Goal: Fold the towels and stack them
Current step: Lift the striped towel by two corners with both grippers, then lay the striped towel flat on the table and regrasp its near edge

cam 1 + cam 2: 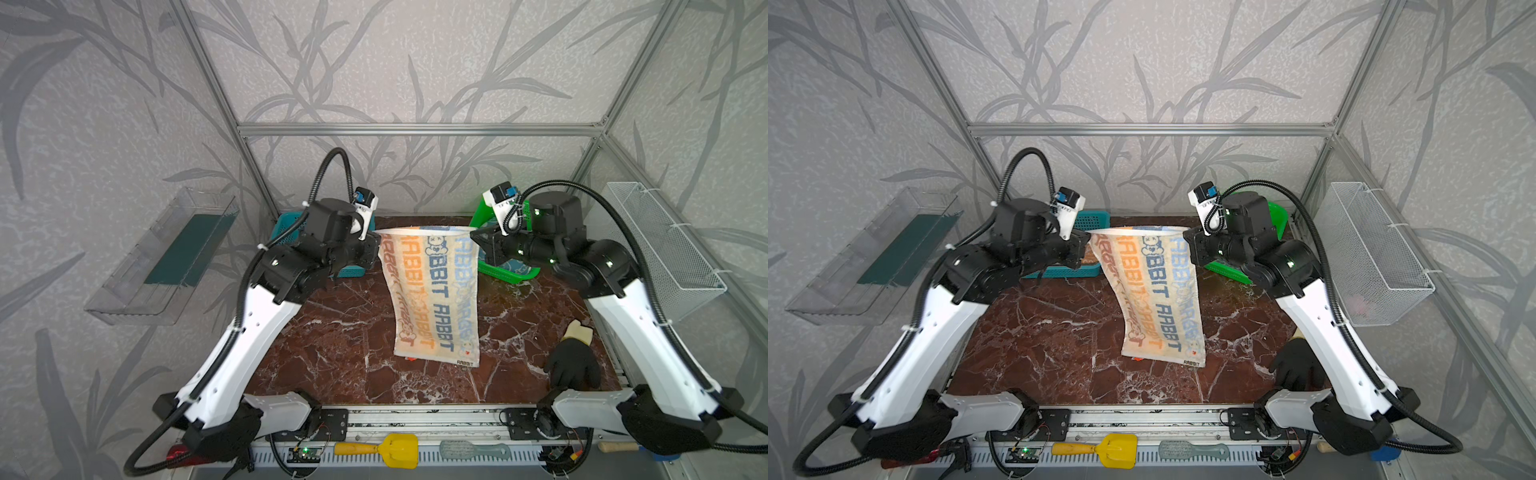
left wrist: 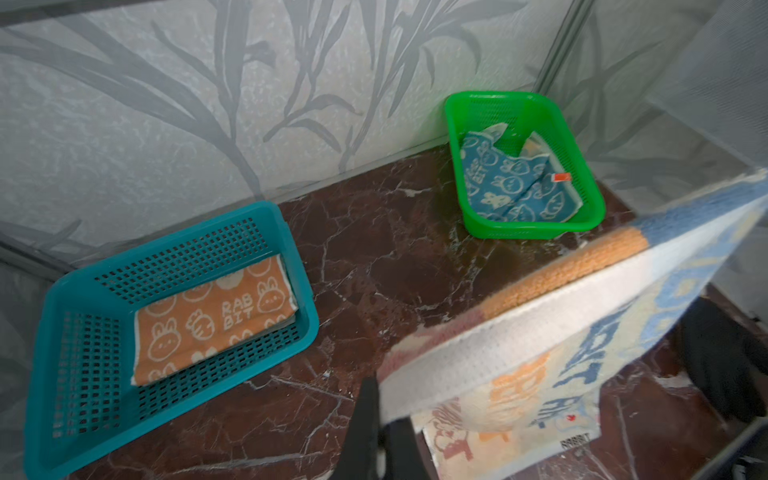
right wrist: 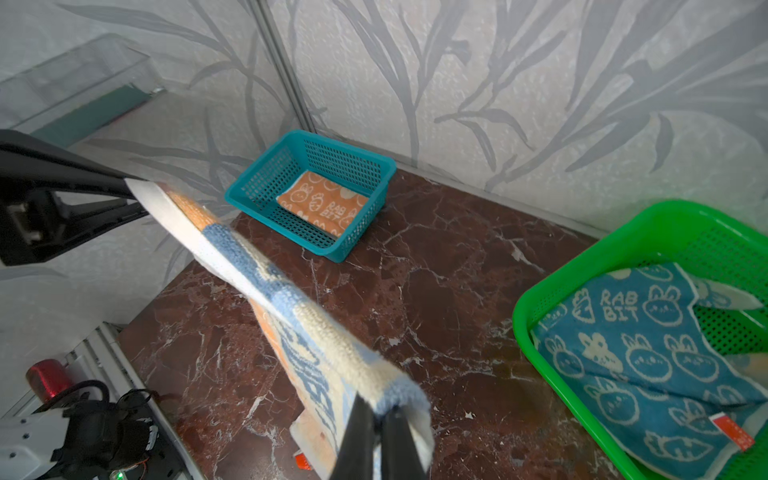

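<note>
The left jaws and the right jaws were each clamped on a top corner of the striped towel (image 1: 436,299), stretched between them and hanging down to the bench (image 1: 332,332).

Both top views look down from high above the near edge toward the far wall (image 1: 415,83), covering the whole surface (image 1: 332,332); each wrist view sits closer, well above the table, facing that wall; all share the striped towel (image 1: 432,299), teal basket (image 2: 299,270), green basket (image 2: 532,228).
</note>
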You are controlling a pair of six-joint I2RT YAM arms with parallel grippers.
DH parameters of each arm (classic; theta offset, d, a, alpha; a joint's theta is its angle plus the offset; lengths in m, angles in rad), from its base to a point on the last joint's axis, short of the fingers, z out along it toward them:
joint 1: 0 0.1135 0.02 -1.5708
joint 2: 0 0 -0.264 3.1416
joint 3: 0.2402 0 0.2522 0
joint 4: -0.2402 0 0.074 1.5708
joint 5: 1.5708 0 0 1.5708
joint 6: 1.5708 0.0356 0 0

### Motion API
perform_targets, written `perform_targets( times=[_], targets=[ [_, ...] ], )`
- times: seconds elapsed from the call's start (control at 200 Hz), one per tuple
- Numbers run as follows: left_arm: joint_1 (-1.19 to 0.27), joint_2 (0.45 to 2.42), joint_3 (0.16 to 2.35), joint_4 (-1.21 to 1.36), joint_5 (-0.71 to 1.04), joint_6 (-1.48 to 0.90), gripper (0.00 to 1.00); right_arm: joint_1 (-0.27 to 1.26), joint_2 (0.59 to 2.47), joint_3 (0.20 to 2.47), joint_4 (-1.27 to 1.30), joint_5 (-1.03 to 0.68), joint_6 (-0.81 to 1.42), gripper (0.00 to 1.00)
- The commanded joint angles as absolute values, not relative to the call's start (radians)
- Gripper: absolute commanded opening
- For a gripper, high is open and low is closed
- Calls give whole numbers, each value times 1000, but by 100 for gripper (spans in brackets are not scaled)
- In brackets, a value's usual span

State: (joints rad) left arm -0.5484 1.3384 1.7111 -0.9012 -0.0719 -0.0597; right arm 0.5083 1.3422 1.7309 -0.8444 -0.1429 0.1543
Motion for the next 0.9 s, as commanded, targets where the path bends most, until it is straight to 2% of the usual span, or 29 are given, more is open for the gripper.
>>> perform_targets(
  times=[0.0,0.145,0.33,0.535,0.675,0.895],
  targets=[
    [-524,1423,1694,-910,-296,20,0,416,1410,1711,-809,-146,185,0],
    [-514,1582,1709,-806,-376,96,0,332,1558,1701,-727,-255,219,0],
    [-496,1789,1826,-702,-520,169,0,312,1745,1761,-681,-291,226,0],
    [-489,1961,2023,-788,-504,150,0,292,1871,1828,-703,-313,215,0],
    [-506,1961,1999,-846,-497,107,0,282,1869,1778,-711,-329,207,0],
    [-565,1839,1802,-907,-434,-33,0,274,1787,1593,-667,-323,234,0]
  ],
)
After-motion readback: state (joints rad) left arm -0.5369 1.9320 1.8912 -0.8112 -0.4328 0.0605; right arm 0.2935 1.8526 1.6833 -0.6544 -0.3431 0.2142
